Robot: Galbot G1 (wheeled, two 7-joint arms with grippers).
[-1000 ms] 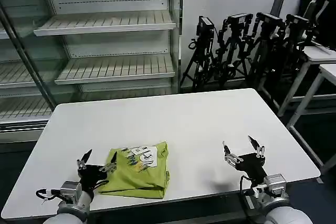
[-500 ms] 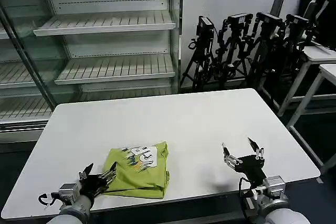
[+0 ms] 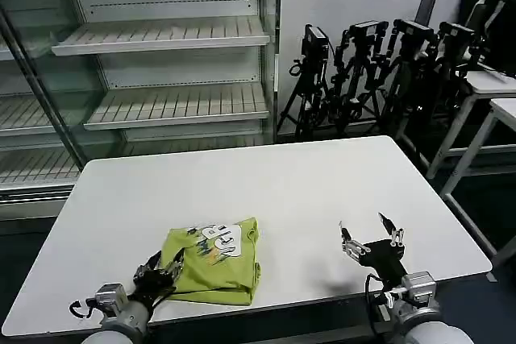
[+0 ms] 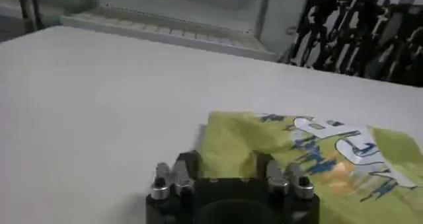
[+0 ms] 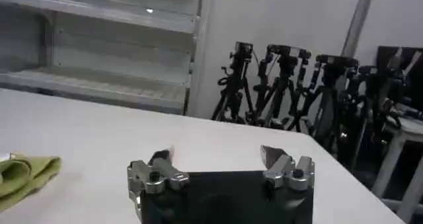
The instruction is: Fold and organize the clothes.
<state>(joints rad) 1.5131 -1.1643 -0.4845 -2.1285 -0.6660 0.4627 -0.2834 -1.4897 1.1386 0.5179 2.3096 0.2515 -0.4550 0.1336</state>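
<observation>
Lying folded: soft lime T-shirt (image 3: 214, 261) | left gripper (image 3: 160, 271) spread at hem | right gripper (image 3: 369, 236) spread.

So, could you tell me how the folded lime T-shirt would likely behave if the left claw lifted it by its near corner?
The lime T-shirt looks thin and soft, so it would probably droop and unfold rather than lift as a block. Its rumpled folded edges suggest the layers could slide apart. Pushed across the smooth white table, it would likely bunch up.
</observation>
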